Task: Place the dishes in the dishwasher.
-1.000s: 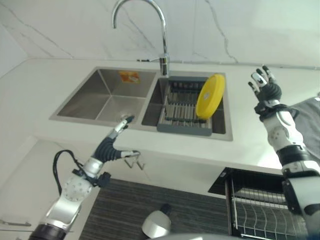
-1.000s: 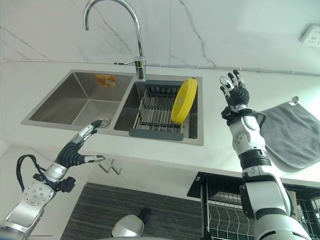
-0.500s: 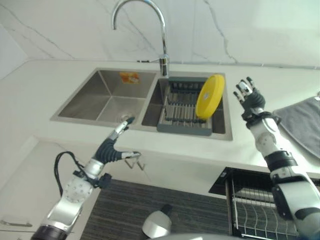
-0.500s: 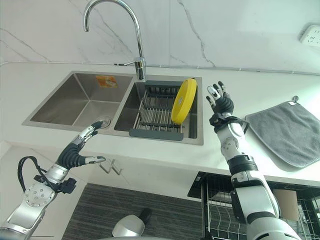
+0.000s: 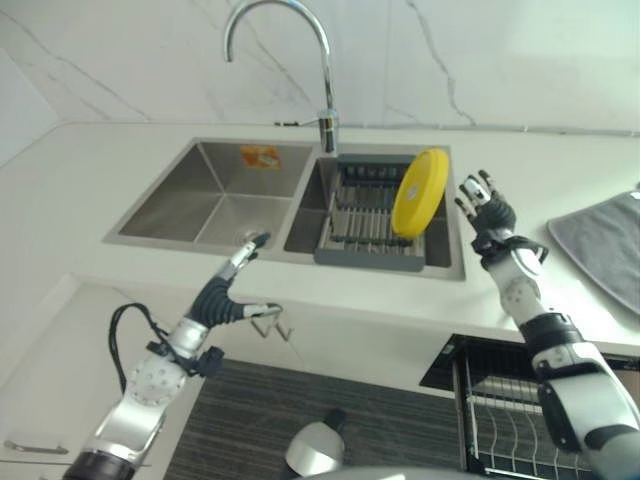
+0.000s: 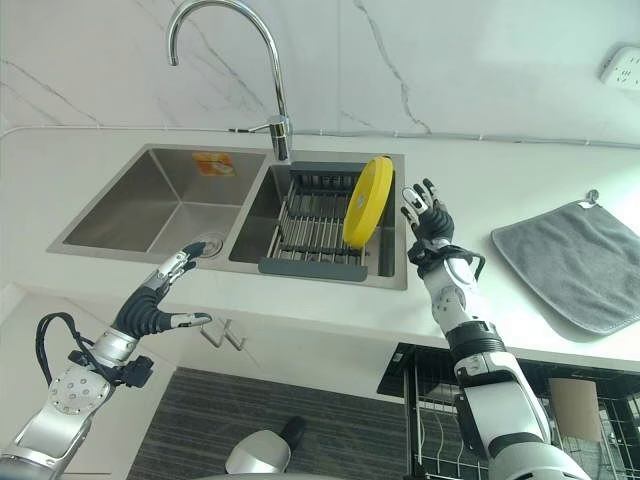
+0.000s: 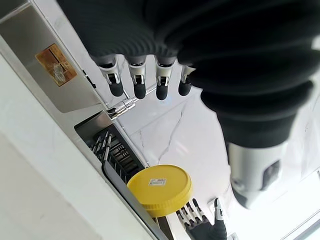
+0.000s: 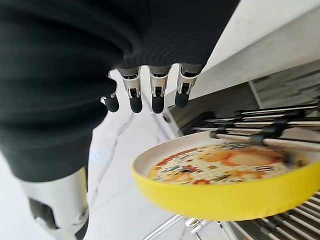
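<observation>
A yellow plate (image 5: 420, 192) stands on edge in the grey dish rack (image 5: 372, 212) in the right basin of the sink; its printed face (image 8: 227, 162) is seen in the right wrist view. My right hand (image 5: 485, 211) hovers open just right of the plate, fingers spread, not touching it. My left hand (image 5: 228, 283) hangs open low in front of the counter edge, below the left basin (image 5: 207, 196), holding nothing. The dishwasher's wire rack (image 5: 520, 425) is pulled out at the lower right.
A tall curved tap (image 5: 322, 70) rises behind the sink. A grey cloth (image 6: 575, 260) lies on the white counter at the right. A wall socket (image 6: 624, 68) sits at the far right. Dark striped floor (image 5: 250, 420) lies below.
My right hand has come down and leftward, from above the counter to beside the yellow plate. The left hand has stayed put.
</observation>
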You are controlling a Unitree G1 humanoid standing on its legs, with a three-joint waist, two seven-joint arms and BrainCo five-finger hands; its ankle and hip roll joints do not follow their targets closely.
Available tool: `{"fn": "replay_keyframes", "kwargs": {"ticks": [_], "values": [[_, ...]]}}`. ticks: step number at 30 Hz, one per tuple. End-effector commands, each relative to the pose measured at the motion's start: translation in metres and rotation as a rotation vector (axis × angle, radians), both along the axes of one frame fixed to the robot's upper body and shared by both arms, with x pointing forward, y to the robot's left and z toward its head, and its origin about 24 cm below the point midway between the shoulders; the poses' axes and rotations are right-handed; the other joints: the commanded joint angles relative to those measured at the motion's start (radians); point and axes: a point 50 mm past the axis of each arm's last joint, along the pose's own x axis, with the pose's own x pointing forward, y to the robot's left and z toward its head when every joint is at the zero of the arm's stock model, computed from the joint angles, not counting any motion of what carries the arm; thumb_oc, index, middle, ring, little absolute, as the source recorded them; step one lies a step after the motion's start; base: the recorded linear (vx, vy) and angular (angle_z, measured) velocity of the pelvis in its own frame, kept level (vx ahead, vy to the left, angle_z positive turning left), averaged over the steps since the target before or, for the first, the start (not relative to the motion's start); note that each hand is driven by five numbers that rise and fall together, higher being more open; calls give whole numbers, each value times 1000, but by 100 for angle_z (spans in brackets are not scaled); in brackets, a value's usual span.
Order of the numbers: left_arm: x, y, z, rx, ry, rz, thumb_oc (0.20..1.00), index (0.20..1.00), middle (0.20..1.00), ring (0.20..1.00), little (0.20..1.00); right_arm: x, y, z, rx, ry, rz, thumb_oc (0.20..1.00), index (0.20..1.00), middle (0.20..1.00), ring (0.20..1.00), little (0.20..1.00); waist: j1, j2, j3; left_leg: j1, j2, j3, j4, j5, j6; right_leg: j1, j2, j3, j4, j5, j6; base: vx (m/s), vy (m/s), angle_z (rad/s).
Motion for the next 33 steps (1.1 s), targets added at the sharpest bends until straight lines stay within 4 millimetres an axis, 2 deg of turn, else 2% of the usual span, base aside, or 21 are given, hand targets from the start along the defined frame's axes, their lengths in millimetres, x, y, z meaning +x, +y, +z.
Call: {"fn": "replay_keyframes", "kwargs": {"ticks": [1,22,28,33], "values": [[0,-7,9,-25,-79,-38,1000,1000,1000,1000,1000,1,0,27,-67,-108,32,1000,1000,1000,1000,1000,8,7,-57,38,-30,92,-1,-104,104,-65,1,112,150,-92,-28,0,0,0],[0,-12,7,-34,-77,-51,1000,1000,1000,1000,1000,5,18,27,-129,-85,82,1000,1000,1000,1000,1000,25,10,-49,22,-42,62,3,-94,106,-70,-2,104,160,-95,-29,0,0,0],[0,-13,6,-36,-73,-56,1000,1000,1000,1000,1000,6,14,27,-152,-68,63,1000,1000,1000,1000,1000,28,12,-47,19,-45,55,5,-93,106,-71,-4,99,167,-98,-28,8,18,4],[1,-11,4,-96,-31,-55,1000,1000,1000,1000,1000,9,1,26,-200,-38,33,1000,1000,1000,1000,1000,40,12,-46,15,-53,34,6,-90,108,-71,-4,97,168,-97,-29,3,2,1]]}}
